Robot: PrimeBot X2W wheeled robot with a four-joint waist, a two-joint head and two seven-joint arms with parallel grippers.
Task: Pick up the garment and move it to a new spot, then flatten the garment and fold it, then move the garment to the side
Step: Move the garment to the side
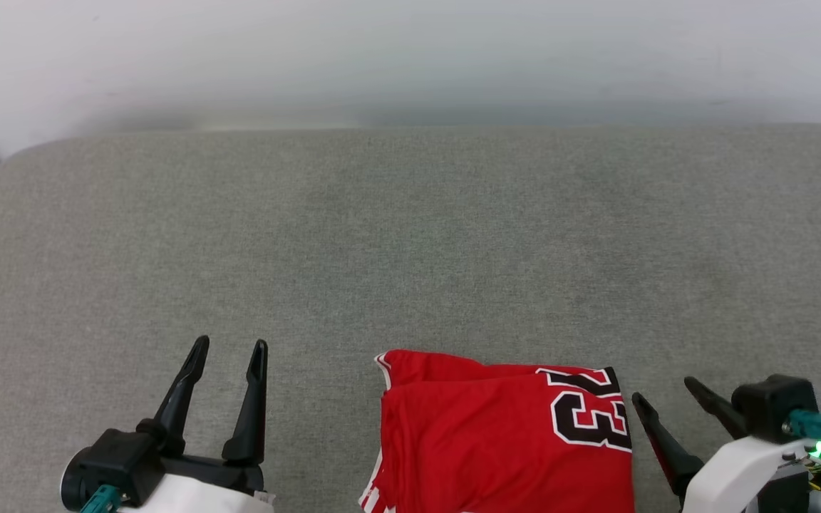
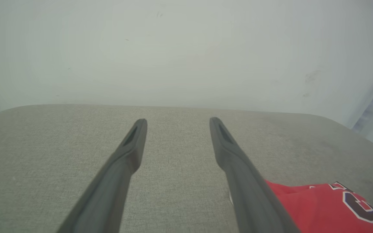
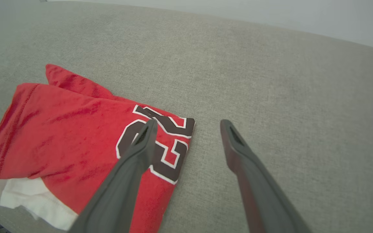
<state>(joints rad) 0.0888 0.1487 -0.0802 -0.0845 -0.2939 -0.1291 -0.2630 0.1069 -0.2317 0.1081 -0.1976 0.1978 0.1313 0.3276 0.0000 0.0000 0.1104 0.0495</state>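
Note:
The garment (image 1: 496,434) is a red shirt folded into a rough rectangle, lying at the near middle of the grey surface with a black, white-outlined 23 at its right end. The right wrist view shows the garment (image 3: 60,136) with a white part sticking out underneath. My left gripper (image 1: 229,353) is open to the garment's left, well apart from it, holding nothing. My right gripper (image 1: 667,392) is open just right of the garment's edge, also holding nothing. In the left wrist view the left gripper (image 2: 177,121) hovers over bare fabric, with the garment (image 2: 319,210) at lower right.
The grey upholstered surface (image 1: 410,242) stretches wide beyond and to both sides of the garment. A pale wall (image 1: 410,57) runs behind its far edge. The surface's rounded corner shows at the far left.

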